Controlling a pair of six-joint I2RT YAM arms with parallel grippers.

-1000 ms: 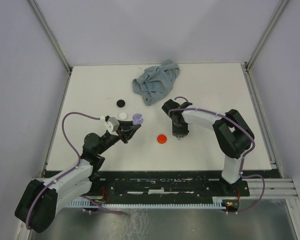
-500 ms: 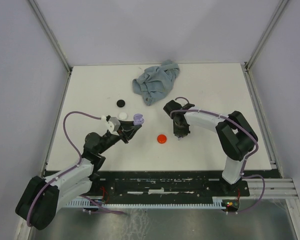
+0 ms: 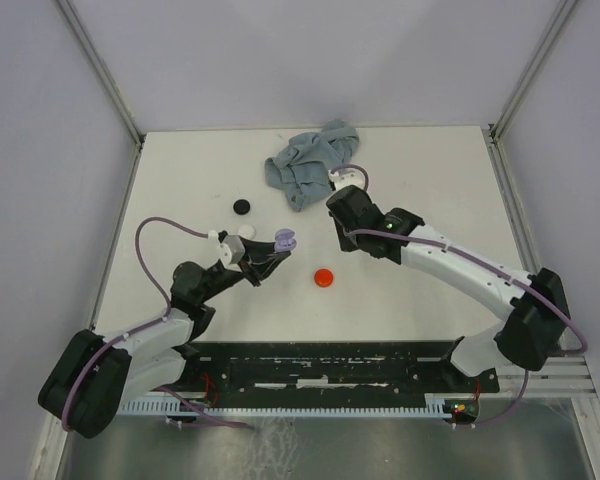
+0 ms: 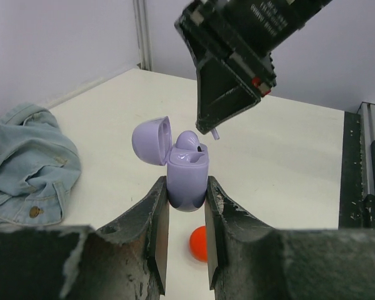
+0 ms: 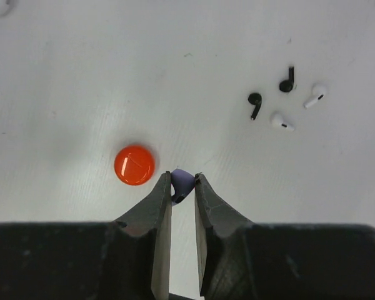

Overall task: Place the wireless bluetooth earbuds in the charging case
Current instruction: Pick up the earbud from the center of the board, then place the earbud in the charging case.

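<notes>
The left gripper (image 4: pixel 186 187) was clenched on the lower body of the lilac charging case (image 4: pixel 187 175), holding it upright above the table (image 3: pixel 430 170) with its lid (image 4: pixel 151 140) swung open toward 12 o'clock. One seated earbud (image 4: pixel 187 140) already sat in the case. The right gripper (image 5: pixel 183 178) hung to the right of the open case, pinching a second lilac earbud (image 5: pixel 181 185) between its tips. In the right wrist view, a red disc (image 5: pixel 134 165) lay at 10 o'clock from that pinched piece, while two black earbuds (image 5: pixel 255 103) and two white earbuds (image 5: pixel 281 121) lay loose on the table at 2 o'clock. From above, a white disc (image 3: pixel 246 231) lay at 9 o'clock of the case, a black disc (image 3: pixel 241 206) at 10 o'clock, and a crumpled denim cloth (image 3: pixel 310 165) toward 12 o'clock
</notes>
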